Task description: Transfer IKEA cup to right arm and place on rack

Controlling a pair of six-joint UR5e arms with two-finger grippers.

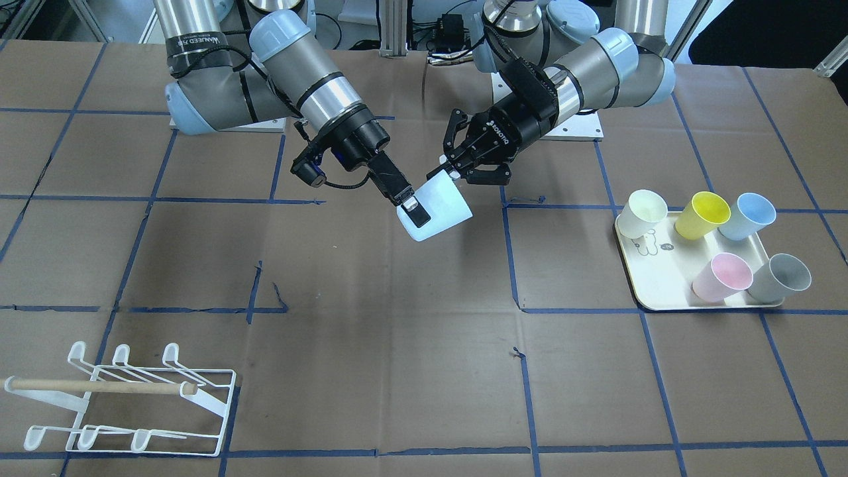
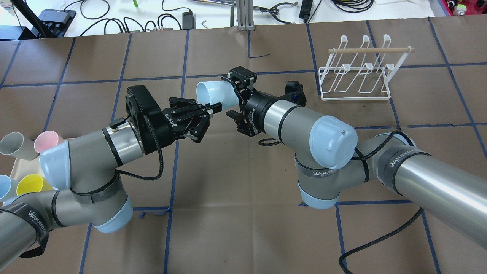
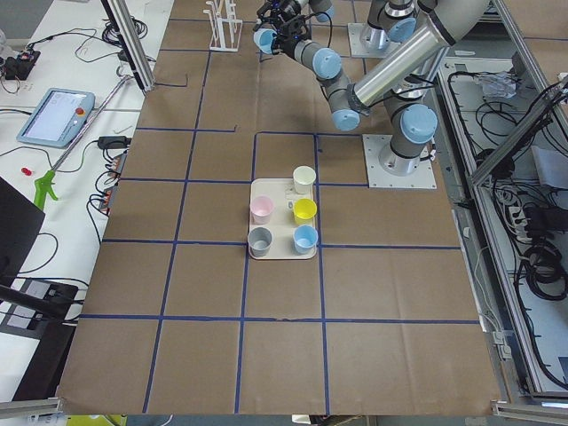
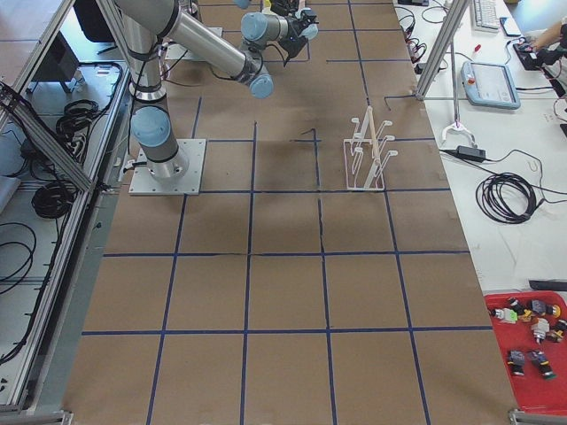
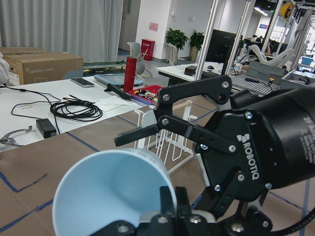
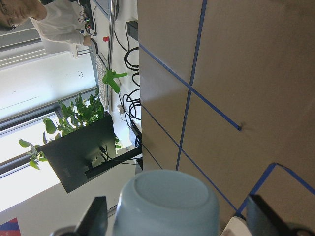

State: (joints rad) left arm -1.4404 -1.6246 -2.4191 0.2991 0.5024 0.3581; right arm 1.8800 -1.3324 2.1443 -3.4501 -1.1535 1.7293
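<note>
A pale blue IKEA cup (image 1: 442, 211) hangs on its side above the table's middle, between both arms. My left gripper (image 1: 448, 173) is shut on its rim, one finger inside the mouth (image 5: 167, 204). The right arm's gripper (image 2: 233, 98) is open and straddles the cup's base end. In the right wrist view its fingers (image 6: 98, 219) stand clear on either side of the cup's bottom (image 6: 170, 204). The white wire rack (image 1: 132, 397) with a wooden dowel stands apart, toward the robot's right and across the table, seen too as the rack (image 2: 357, 78).
A cream tray (image 1: 662, 285) on the robot's left side carries white, yellow, blue, pink and grey cups. Brown paper with blue tape lines covers the table. Cables and tools lie beyond the far edge (image 2: 114, 15).
</note>
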